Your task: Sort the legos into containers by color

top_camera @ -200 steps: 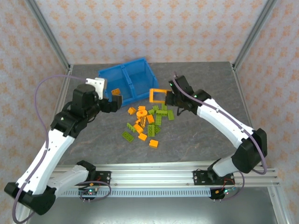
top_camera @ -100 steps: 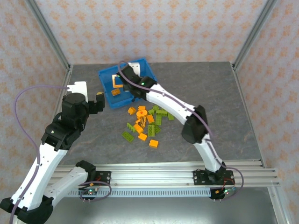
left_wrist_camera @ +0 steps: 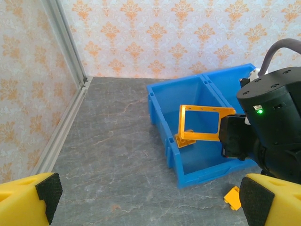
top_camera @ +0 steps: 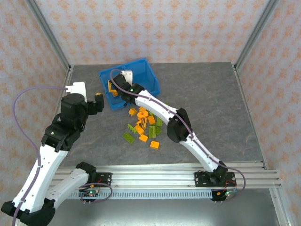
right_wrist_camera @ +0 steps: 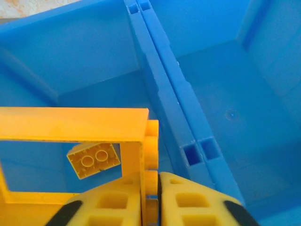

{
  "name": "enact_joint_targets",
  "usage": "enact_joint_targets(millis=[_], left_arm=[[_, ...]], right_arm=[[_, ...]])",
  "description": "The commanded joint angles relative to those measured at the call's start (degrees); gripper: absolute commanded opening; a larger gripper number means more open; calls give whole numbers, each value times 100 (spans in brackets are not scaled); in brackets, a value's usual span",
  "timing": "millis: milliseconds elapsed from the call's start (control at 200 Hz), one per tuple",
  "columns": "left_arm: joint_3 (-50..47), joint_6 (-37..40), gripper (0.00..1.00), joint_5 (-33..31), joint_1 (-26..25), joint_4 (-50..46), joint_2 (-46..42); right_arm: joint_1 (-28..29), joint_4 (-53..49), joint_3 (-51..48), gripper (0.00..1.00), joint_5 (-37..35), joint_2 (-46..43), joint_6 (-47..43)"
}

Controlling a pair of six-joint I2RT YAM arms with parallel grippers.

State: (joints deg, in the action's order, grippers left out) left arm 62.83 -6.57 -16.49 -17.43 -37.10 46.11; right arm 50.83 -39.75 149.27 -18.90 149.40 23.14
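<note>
The grey stone-patterned table point(top_camera: 211, 103) carries everything. The bright blue plastic bin point(top_camera: 146, 77), two square compartments split by a centre wall point(right_wrist_camera: 164, 94), sits at its far left-centre, turned at an angle. The right arm stretches across the table to the bin, and the right gripper point(right_wrist_camera: 157, 197) hangs over the left compartment with its yellow fingers point(right_wrist_camera: 108, 205) clamped together on one short side of the orange open rectangular plastic frame point(left_wrist_camera: 200, 123). The frame stands tilted inside that compartment, left of the centre wall and above the floor. The left gripper point(left_wrist_camera: 153, 195) hovers high over bare table just beside the bin's near-left corner, jaws spread wide with nothing between them. The loose orange and olive-green plastic bricks point(top_camera: 143, 123) lie scattered on the table near the bin's front. One small orange two-stud brick point(right_wrist_camera: 92, 160) lies on the left compartment's floor, seen through the frame's opening.
</note>
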Motion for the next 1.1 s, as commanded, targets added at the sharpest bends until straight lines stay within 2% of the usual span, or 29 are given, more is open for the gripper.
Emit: enact_joint_targets(millis=[0,110,275,405,480,621,806,1046,1096], left_arm=[[-51,-78,100,109,91,-139,-34],[-69,-68,100,85,122,-134,-35],[-121,-65,100,122,143,-82,-7],[-140,-90,100,132,143,-86,144],[-100,-218,100,261,143,-117,295],[9,-776,99,752,143,-158,642],[-515,-2065,95,1419,-71,405,1098],[-687,-3342,92,1548,-806,819,2356],[-689,-3584,90,1601,-948,959,2746]], right_arm=[[6,104,300,26,-150,-2,208],[6,70,301,34,-132,-66,249],[6,-131,291,34,56,-398,277],[5,-190,-258,35,418,-1202,262],[6,1,-1001,36,531,-1924,165],[-37,751,-3006,40,592,-3427,-139],[-204,1738,-5814,57,1206,-5451,-836],[-240,1502,-7615,68,1142,-6734,-1299],[-240,1429,-7822,77,1000,-6853,-1162]])
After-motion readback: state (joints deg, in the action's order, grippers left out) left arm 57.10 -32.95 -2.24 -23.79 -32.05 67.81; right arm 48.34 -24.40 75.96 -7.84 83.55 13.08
